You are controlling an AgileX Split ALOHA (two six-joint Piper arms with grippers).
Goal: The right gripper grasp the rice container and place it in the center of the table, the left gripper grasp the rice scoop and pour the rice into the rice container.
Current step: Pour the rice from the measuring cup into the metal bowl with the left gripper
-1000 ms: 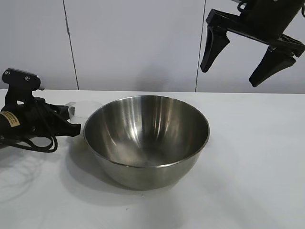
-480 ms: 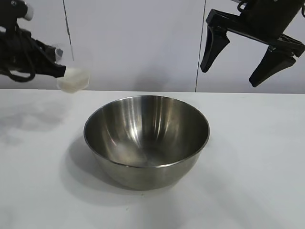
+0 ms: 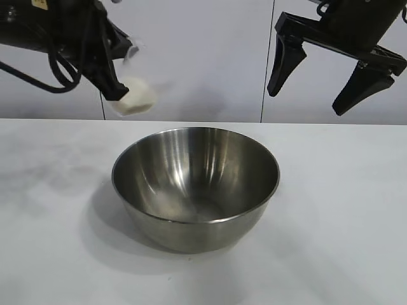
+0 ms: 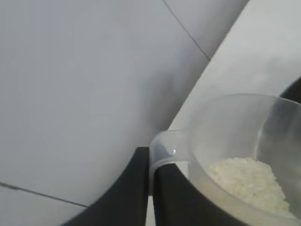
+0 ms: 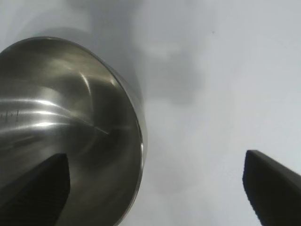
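- Since the earlier frames the left gripper (image 3: 117, 86) has risen from the table's left edge and swung right; it now hangs in the air above and just left of the rice container's (image 3: 196, 184) rim.
- Left gripper is clamped shut on the rice scoop (image 3: 133, 96). In the left wrist view its dark fingers (image 4: 141, 188) pinch the scoop's small tab handle (image 4: 169, 150).
- Scoop is tilted, off the table, apart from the bowl. Rice (image 4: 249, 181) sits as a pale heap in the scoop's lower part; no grains visible in the bowl.
- Rice container: stainless-steel mixing bowl, upright, near the middle of the white table (image 3: 343, 210), same place as before. Interior looks bare and reflective.
- Right gripper (image 3: 318, 82) hovers high above the far right part of the table, to the right of the bowl, unchanged from the earlier frames. Its two tapered fingers are spread wide, holding nothing.
- Right wrist view: bowl rim (image 5: 136, 122) below and to one side of the spread fingertips (image 5: 268, 183); no contact.
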